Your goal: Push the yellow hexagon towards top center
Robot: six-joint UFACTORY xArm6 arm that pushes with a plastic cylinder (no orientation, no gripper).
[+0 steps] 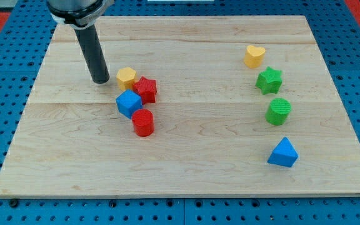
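Observation:
The yellow hexagon (126,77) lies on the wooden board (186,169), left of the middle. It touches a red star (146,89) on its right. My tip (100,81) stands just left of the yellow hexagon, a small gap away. The dark rod rises from the tip toward the view's top left.
A blue cube (129,103) and a red cylinder (143,122) sit just below the hexagon and star. On the right are a yellow heart (254,55), a green star (269,80), a green cylinder (279,111) and a blue triangle (283,153).

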